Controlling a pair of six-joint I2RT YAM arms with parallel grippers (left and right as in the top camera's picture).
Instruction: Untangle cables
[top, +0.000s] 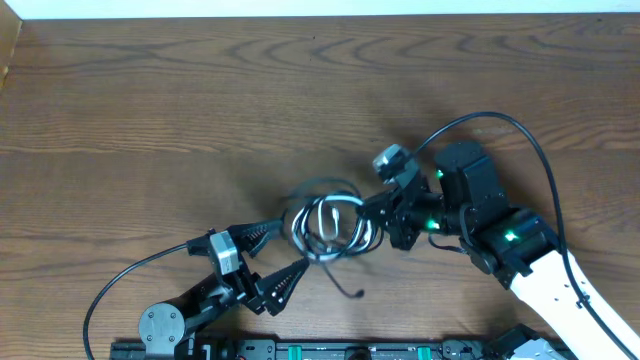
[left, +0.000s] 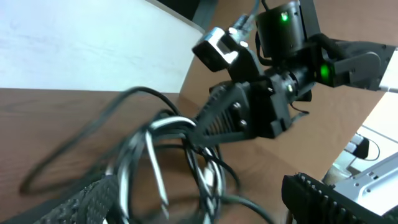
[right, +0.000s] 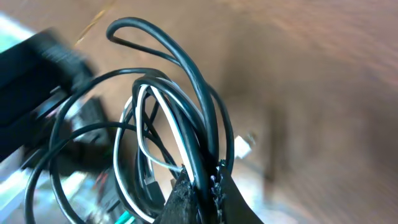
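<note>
Wooden desk (top: 150, 120), clipped along the near side by a black rail (top: 330, 350) and bordered by a pale strip at the far side. Right arm (top: 540, 260) cut off at the lower right corner of the overhead view; left arm (top: 190, 310) cropped at the bottom edge.

Left hand (top: 272, 258) spread wide, gripping nothing, placed just left of the tangle with the upper fingertip close against the loops. From its own wrist camera (left: 205, 208), only two ribbed fingers (left: 87, 199) at the lower corners, both cropped and soft.

Right hand (top: 372, 218) pressed fully together on the right side of the tangle, pinching several strands. In its own view (right: 200, 198), just dark tips at the bottom edge, with black and white strands caught between them. Also visible from the left wrist (left: 195, 133), nose into the knot.

Cables (top: 325, 225) bunched in one knot of overlapping loops near mid-desk, between the two hands. Not resting on the wood but raised off it. Mostly thin, glossy black; impossible to separate one black cord from the other inside the knot.

White cord (top: 335, 205) threaded through the middle as a narrow loop. Black tail (top: 350, 285) trailing toward the near edge, ending in a small plug. Small pale block (right: 242, 147) beside the strands in the right wrist view, too blurred to name.
</note>
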